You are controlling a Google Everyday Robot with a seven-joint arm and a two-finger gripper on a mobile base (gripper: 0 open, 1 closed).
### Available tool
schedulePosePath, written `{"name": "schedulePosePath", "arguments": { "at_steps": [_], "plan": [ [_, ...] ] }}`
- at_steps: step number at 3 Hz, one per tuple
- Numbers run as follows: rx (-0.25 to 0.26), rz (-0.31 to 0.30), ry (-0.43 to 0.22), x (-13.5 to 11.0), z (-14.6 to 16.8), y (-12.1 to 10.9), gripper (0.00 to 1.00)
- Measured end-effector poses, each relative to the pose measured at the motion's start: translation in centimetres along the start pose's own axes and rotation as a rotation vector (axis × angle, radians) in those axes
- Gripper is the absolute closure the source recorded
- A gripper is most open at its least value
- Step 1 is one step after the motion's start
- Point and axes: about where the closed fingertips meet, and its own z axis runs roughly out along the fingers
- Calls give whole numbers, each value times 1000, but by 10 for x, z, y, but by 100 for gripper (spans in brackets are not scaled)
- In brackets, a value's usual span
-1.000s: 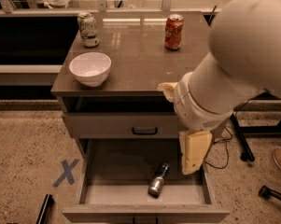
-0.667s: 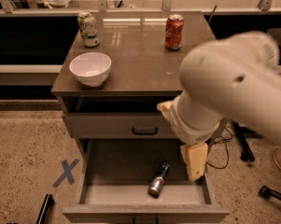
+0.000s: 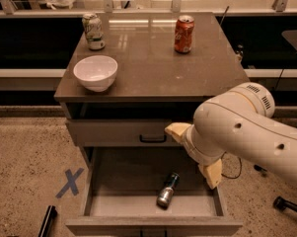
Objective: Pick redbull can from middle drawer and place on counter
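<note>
Under the stone surface [image 3: 153, 58], the pulled-out middle drawer [image 3: 123, 179] holds the redbull can [image 3: 167, 189] on its side, silver end towards the front, just down and left of the hand [image 3: 210, 172] (empty, though how far open I cannot tell).

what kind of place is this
Probably a robot test area in an office or lab: blue tape X on the floor, cabinet with counter, gripper above the open middle drawer.
</note>
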Motion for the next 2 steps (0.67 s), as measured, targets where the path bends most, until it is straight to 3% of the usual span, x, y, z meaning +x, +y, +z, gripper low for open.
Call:
{"name": "schedulePosePath", "arguments": {
  "at_steps": [1, 2],
  "plan": [
    [-66, -43, 32, 9, 11, -1, 0],
    [-192, -202, 59, 33, 54, -3, 0]
  ]
}}
